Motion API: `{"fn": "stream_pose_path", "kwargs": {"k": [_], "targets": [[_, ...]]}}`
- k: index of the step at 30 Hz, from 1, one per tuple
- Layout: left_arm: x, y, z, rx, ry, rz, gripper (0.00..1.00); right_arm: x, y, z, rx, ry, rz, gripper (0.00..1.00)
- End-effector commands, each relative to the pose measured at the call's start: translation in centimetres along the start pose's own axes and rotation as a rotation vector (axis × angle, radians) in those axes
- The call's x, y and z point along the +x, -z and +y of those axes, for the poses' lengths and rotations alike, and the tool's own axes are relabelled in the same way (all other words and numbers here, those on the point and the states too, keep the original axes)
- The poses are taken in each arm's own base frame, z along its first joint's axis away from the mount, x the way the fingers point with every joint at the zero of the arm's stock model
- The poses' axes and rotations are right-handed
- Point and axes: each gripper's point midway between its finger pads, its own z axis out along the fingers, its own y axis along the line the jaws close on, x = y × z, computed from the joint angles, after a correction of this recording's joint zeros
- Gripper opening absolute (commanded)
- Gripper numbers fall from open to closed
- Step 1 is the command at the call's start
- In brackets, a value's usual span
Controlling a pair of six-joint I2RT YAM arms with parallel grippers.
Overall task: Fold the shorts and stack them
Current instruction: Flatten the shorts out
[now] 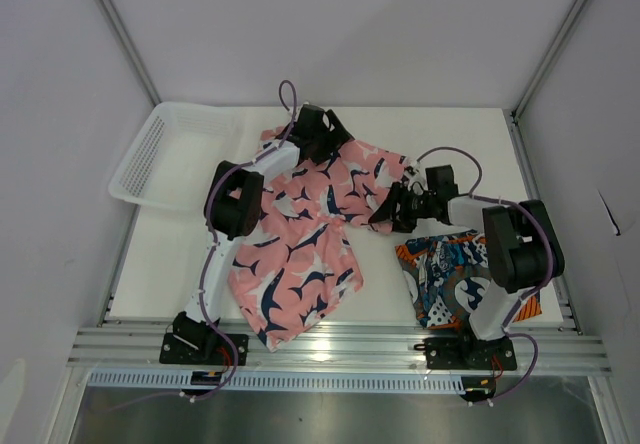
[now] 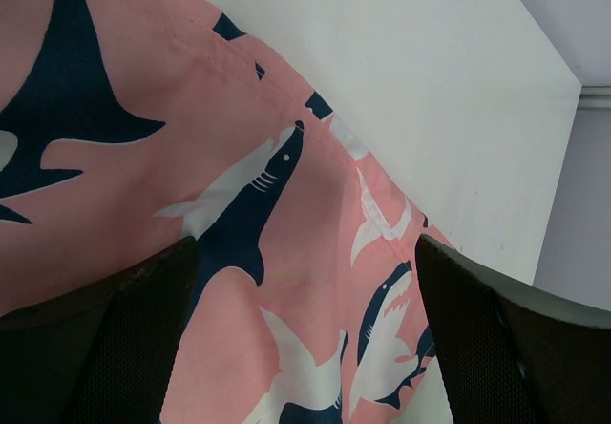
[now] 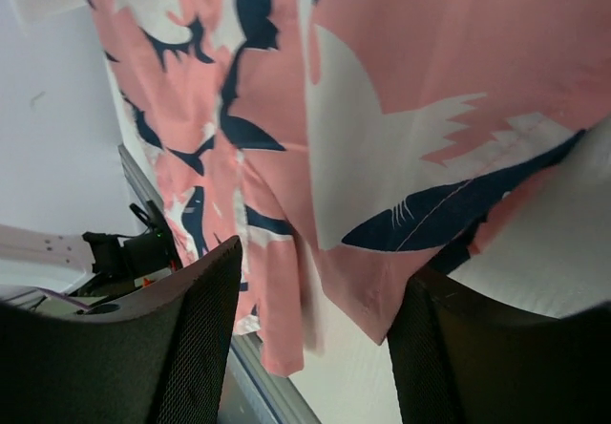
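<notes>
Left claw [image 2: 307,243]: wide open and holding nothing! It hangs right over the far end of the pink cloth, with the stitched edge running across between its fingers.
Right claw [image 3: 323,262]: about half open, fingers astride the right-hand edge of the same cloth. A loose corner droops between them, and I see no pinch on it.
Pink shorts [image 1: 300,254]: spread flat in the middle of the desk [image 1: 160,264], unfolded, reaching from the near edge up towards the far edge.
Printed shorts [image 1: 445,274]: bunched small at the near right corner, right beside the right arm's base and apart from the pink pair.
Key relation: the pink pair's long axis runs near-left to far-right. The cloth sits straight beneath the left claw and off to the left of the right claw.
Nearer arm: left for the far end, right for the side edge. My read is that both must close on an edge before any fold.
Writing: none legible. The pink print is navy and white sharks, and the round marks on the other pair are too small to read.
Basket [image 1: 150,164]: far left corner, out of play.
</notes>
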Motion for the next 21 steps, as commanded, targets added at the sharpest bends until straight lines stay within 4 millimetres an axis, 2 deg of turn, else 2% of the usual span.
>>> {"fn": "stream_pose_path", "kwargs": {"k": [1, 9, 10, 11, 12, 15, 16, 19, 21], "targets": [[-0.3, 0.1, 0.7, -0.031, -0.015, 0.008, 0.97, 0.8, -0.7, -1.0, 0.046, 0.008, 0.023, 0.6], [-0.3, -0.1, 0.8, -0.038, -0.011, 0.006, 0.97, 4.7, 0.2, 0.0, 0.003, -0.075, 0.082, 0.56], [-0.3, -0.2, 0.8, -0.039, -0.01, 0.009, 0.97, 4.9, 0.4, 0.1, -0.004, -0.079, 0.081, 0.54], [-0.2, -0.2, 1.0, -0.043, -0.009, 0.009, 0.97, 5.2, 0.5, 0.0, -0.002, -0.088, 0.088, 0.46], [-0.2, -0.2, 1.0, -0.044, -0.009, 0.01, 0.97, 5.1, 0.9, 0.2, -0.001, -0.081, 0.084, 0.42], [-0.2, -0.2, 1.0, -0.045, -0.011, 0.009, 0.97, 4.9, 1.5, -1.0, 0.061, -0.105, 0.069, 0.21], [-0.3, -0.2, 1.0, -0.045, -0.011, 0.007, 0.97, 4.3, 1.9, -1.9, 0.088, -0.12, 0.04, 0.19], [-0.3, -0.1, 0.8, -0.041, -0.013, 0.006, 0.97, 3.5, 2.3, -2.8, 0.118, -0.132, 0.012, 0.19], [-0.3, -0.2, 1.0, -0.045, -0.014, 0.009, 0.97, 3.2, 2.4, -3.3, 0.145, -0.13, 0.01, 0.22]]}}
